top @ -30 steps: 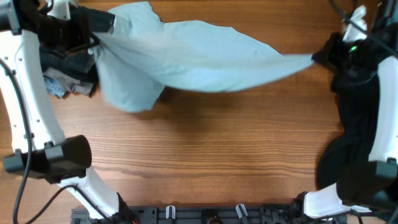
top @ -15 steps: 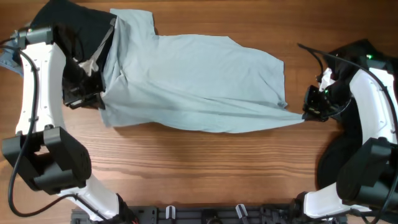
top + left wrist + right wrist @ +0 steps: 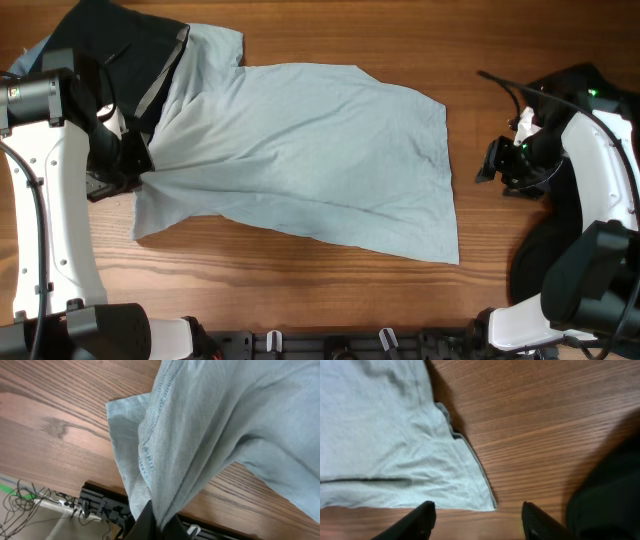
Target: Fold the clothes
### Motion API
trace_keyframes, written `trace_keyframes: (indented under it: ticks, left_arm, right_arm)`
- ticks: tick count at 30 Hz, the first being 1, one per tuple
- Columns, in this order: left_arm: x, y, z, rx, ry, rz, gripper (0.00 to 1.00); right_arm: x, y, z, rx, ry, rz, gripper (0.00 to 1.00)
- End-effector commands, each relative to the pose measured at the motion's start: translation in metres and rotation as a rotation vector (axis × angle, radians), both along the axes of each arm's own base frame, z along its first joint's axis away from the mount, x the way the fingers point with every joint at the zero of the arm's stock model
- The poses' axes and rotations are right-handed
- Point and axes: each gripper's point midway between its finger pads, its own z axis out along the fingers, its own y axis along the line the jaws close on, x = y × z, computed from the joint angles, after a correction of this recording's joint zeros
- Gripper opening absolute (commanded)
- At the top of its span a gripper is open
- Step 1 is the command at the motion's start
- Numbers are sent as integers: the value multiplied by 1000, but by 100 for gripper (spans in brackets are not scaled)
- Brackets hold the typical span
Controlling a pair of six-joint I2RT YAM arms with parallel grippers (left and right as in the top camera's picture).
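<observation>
The pale blue-grey T-shirt (image 3: 300,150) of the clothes lies spread across the middle of the table. My left gripper (image 3: 135,177) is shut on its left edge, and the cloth bunches into folds there. In the left wrist view the shirt (image 3: 210,420) hangs up from the closed jaws of the left gripper (image 3: 160,524) above the wood. My right gripper (image 3: 490,165) stands open just right of the shirt, holding nothing. In the right wrist view the shirt's corner (image 3: 395,450) lies flat on the table ahead of the right gripper (image 3: 479,520), between its spread fingers (image 3: 422,519).
A black garment (image 3: 120,40) lies at the back left, partly under the shirt. More black cloth (image 3: 560,240) is heaped at the right edge by my right arm and shows as dark cloth (image 3: 605,500) in the right wrist view. A black rail (image 3: 330,345) runs along the front edge.
My right gripper has opened and let go of the shirt's right corner, which dropped flat. My left gripper has pulled its edge toward the front, and the shirt now lies spread wider.
</observation>
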Motion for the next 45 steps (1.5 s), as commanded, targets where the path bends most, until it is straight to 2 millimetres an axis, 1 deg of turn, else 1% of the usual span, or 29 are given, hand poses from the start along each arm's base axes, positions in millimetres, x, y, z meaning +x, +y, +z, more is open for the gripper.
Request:
trace_keyframes:
  ticks: [1, 3, 4, 7, 9, 12, 14, 15, 17, 18, 19, 21, 22, 23, 25, 26, 27, 29, 32, 34, 36, 37, 38, 39, 40, 41, 42, 43, 45]
  left_arm:
    - [-1, 0, -4, 4, 13, 11, 4]
    - [0, 0, -4, 5, 12, 11, 6]
    - [0, 0, -4, 5, 10, 11, 6]
    - [0, 0, -4, 5, 10, 11, 4]
    - [1, 0, -4, 6, 7, 11, 4]
    - [3, 0, -4, 7, -1, 11, 4]
    - [3, 0, -4, 7, -1, 11, 4]
    - [3, 0, -4, 7, -2, 11, 4]
    - [3, 0, -4, 7, -2, 11, 4]
    - [3, 0, -4, 7, -1, 11, 4]
    - [3, 0, -4, 7, -1, 11, 4]
    - [3, 0, -4, 7, -2, 11, 4]
    - [3, 0, -4, 7, -2, 11, 4]
    - [3, 0, -4, 7, -2, 11, 4]
    - [3, 0, -4, 7, -2, 11, 4]
    - [3, 0, -4, 7, -3, 11, 4]
    - [3, 0, -4, 7, -2, 11, 4]
    - [3, 0, -4, 7, -3, 11, 4]
    - [4, 0, -4, 8, -5, 11, 4]
    - [5, 1, -4, 9, -9, 11, 4]
    - [4, 1, -4, 9, -8, 11, 4]
    - [5, 1, -4, 9, -9, 11, 4]
    - [5, 1, -4, 9, -9, 11, 4]
    - [4, 1, -4, 9, -8, 11, 4]
    - [4, 1, -4, 9, -8, 11, 4]
    - [4, 1, -4, 9, -8, 11, 5]
    - [4, 1, -4, 9, -8, 11, 4]
    - [4, 1, -4, 9, -8, 11, 4]
    - [4, 1, -4, 9, -8, 11, 4]
  right_arm:
    - [-15, 28, -28, 121, 19, 36, 53]
    - [-23, 30, -44, 123, 32, 26, 50]
    - [-27, 31, -56, 122, 36, 13, 50]
    - [-26, 41, -74, 175, -20, 24, 48]
    - [-21, 52, -79, 241, -75, 33, 48]
    - [-19, 55, -90, 251, -114, 36, 48]
    - [-21, 56, -97, 247, -128, 37, 44]
    - [-22, 57, -101, 245, -136, 40, 39]
    - [-26, 59, -108, 245, -136, 36, 22]
    - [-26, 58, -108, 241, -134, 34, 12]
    - [-25, 56, -108, 233, -131, 23, 4]
    - [-28, 42, -108, 164, -76, -61, 4]
    - [-29, 39, -108, 148, -66, -63, 9]
    - [-30, 33, -103, 117, -64, -20, 27]
    - [-19, 29, -92, 109, -109, 9, 30]
    - [-11, 27, -83, 101, -145, 9, 33]
    - [-6, 26, -77, 96, -165, 10, 39]
    - [-2, 25, -74, 92, -182, 11, 52]
    - [4, 25, -75, 90, -215, 16, 63]
    - [5, 32, -81, 108, -229, 29, 63]
    - [5, 39, -88, 123, -232, 47, 59]
    - [9, 50, -90, 146, -256, 75, 46]
    - [10, 52, -90, 146, -261, 82, 45]
    - [10, 54, -91, 142, -260, 90, 49]
    - [9, 50, -93, 112, -245, 69, 54]
    - [7, 47, -98, 83, -234, 43, 54]
    - [6, 48, -101, 85, -239, 44, 53]
    - [5, 49, -103, 92, -242, 38, 50]
    - [6, 57, -105, 139, -267, 37, 37]
